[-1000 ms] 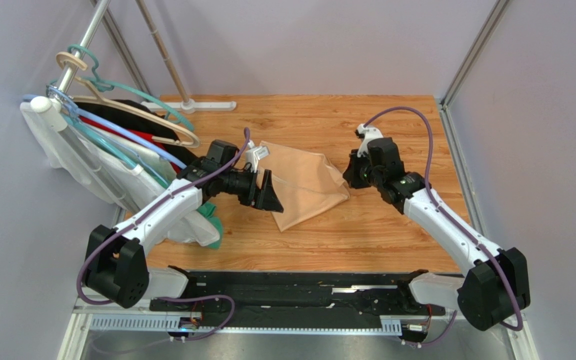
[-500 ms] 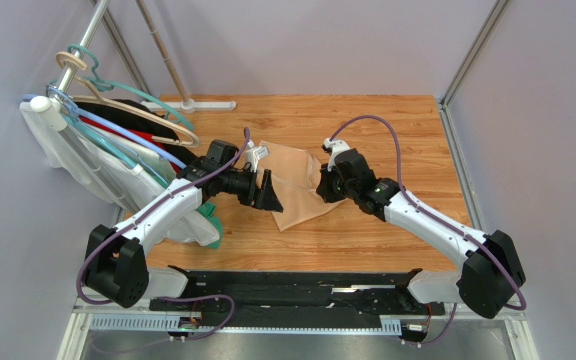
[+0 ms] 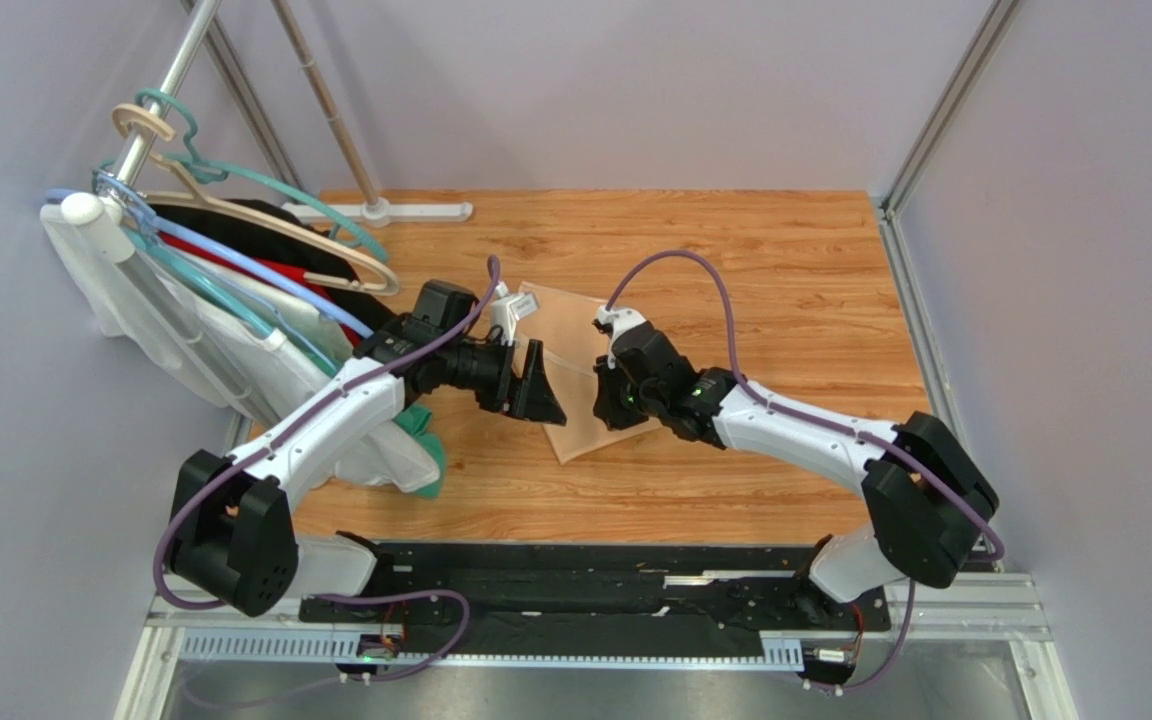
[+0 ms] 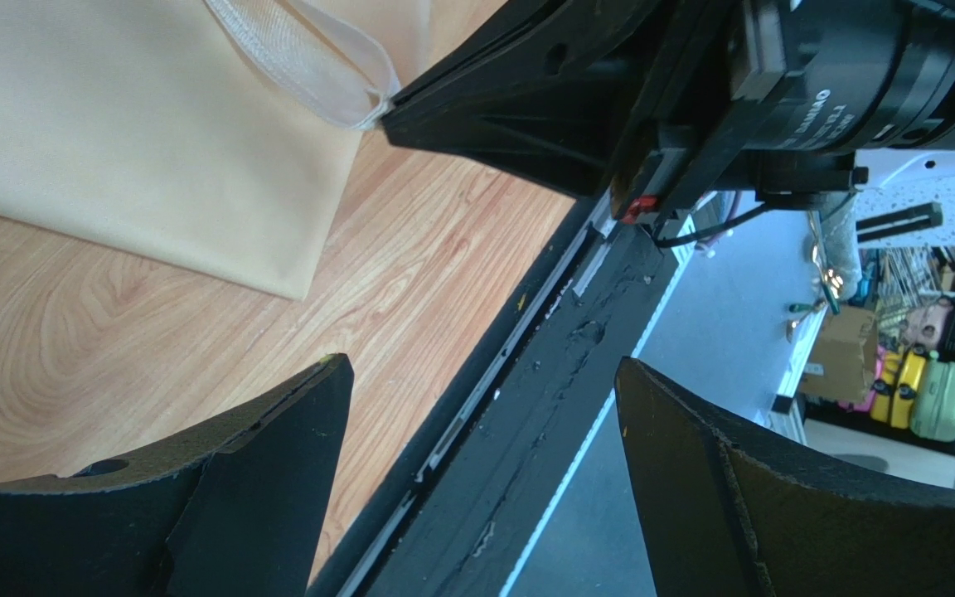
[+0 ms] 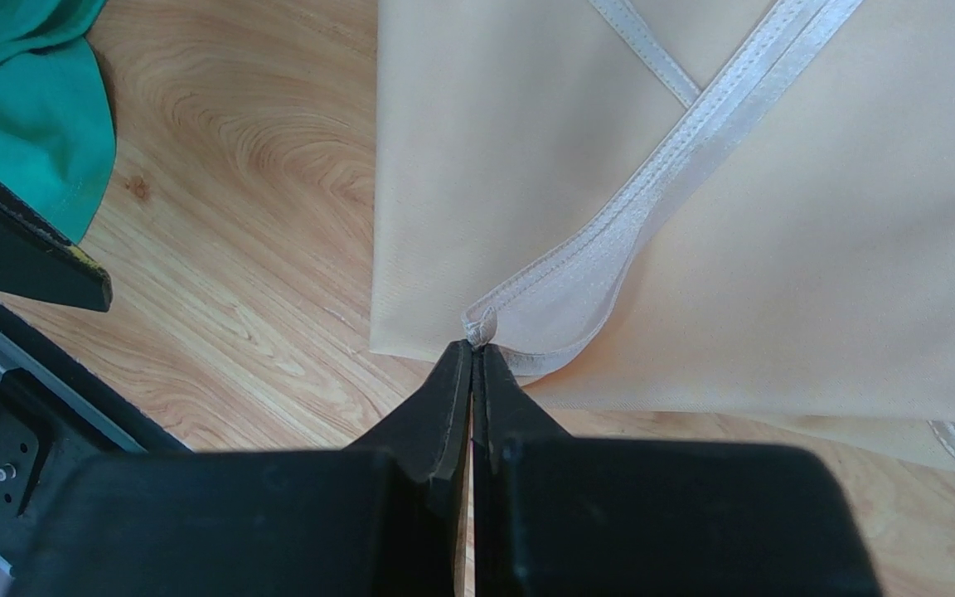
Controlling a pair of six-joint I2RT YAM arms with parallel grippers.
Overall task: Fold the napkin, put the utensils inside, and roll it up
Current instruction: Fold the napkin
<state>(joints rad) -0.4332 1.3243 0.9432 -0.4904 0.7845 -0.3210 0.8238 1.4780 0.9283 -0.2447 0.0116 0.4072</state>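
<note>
The peach-beige napkin (image 3: 570, 333) lies mid-table, partly folded over itself, and my right arm hides much of it from above. My right gripper (image 3: 606, 402) is shut on a hemmed corner of the napkin (image 5: 757, 236). In the right wrist view, that gripper (image 5: 473, 350) pinches the corner just off the folded edge. My left gripper (image 3: 539, 387) hovers open beside the napkin's left edge. Its wrist view shows the left gripper (image 4: 483, 363) with nothing between the fingers, and the napkin (image 4: 134, 137) beyond them. The utensils are out of view.
A clothes rack with hangers and white, red and black garments (image 3: 222, 293) fills the left side. A green cloth (image 3: 420, 435) lies under my left arm, also visible as the green cloth (image 5: 22, 100) in the right wrist view. The black rail (image 3: 582, 578) marks the table's near edge.
My right arm has swept left across the table with the napkin's corner in its grip, drawing the cloth over itself. The left arm has stayed still.
</note>
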